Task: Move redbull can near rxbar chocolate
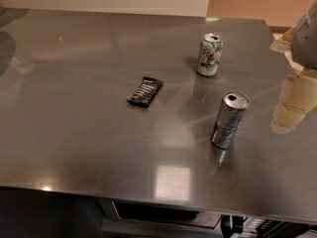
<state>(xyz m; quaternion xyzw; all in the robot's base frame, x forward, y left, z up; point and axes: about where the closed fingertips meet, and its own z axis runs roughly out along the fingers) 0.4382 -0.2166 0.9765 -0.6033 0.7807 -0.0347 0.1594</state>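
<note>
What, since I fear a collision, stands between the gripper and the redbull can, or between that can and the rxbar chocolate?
Nothing visible. The gripper hangs clear beside the redbull can; only bare table lies between can and rxbar chocolate. The white-and-green can stands behind that line.

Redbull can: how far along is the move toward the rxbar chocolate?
Done: nothing yet; the redbull can stands upright, well apart from the rxbar chocolate. In hand: the claw hovers at the view's right edge, beside the can, not touching it. Left: grasping the can, carrying it over, setting it near the bar.
</note>
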